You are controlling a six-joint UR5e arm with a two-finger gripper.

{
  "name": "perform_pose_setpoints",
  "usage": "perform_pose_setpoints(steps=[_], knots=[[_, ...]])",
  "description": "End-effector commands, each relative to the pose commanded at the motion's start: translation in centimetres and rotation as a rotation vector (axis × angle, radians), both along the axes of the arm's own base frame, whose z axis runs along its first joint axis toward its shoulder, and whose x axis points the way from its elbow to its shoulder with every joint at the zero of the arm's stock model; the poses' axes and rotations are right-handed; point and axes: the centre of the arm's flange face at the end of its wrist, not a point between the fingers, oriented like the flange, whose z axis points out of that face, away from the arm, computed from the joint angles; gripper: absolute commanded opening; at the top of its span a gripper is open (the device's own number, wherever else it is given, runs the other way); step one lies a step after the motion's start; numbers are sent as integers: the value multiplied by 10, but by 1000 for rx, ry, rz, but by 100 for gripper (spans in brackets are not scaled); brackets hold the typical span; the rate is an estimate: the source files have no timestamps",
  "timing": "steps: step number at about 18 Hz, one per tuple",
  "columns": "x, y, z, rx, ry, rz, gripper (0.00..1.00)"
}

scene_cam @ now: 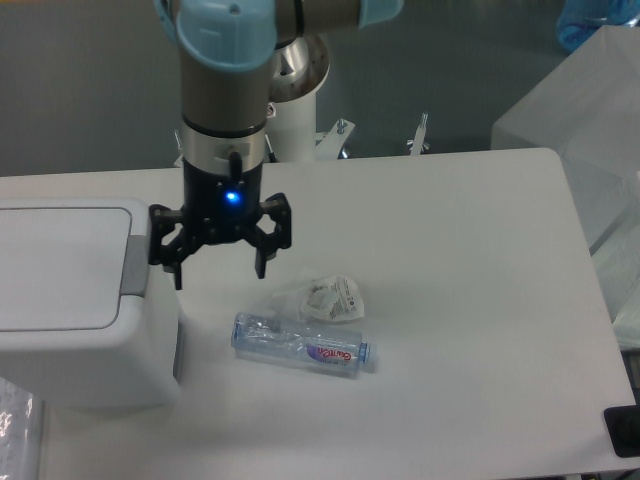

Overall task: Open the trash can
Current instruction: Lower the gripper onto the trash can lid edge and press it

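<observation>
The trash can (80,340) is a large white boxy bin at the left of the table, its flat lid (60,265) shut and the grey push tab (135,265) along its right edge. My gripper (220,272) hangs pointing down just right of the tab, above the table, with a blue light on its body. Its two fingers are spread wide and hold nothing. The nearer fingertip (177,275) is close beside the bin's right edge, not clearly touching it.
A clear plastic bottle (300,345) lies on its side on the table, right of the bin. A crumpled white wrapper (320,297) lies just behind it. The table's right edge (590,300) borders plastic-covered boxes (590,110). A dark object (625,430) sits at the bottom right.
</observation>
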Motion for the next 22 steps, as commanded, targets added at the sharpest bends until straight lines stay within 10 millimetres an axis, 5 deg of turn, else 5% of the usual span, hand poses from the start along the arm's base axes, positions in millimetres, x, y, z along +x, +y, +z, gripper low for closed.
perform_pose_setpoints(steps=[6,22], knots=[[17,1,6,14,-10,-16,100],[18,-1,-9,-8,-24,-9,100]])
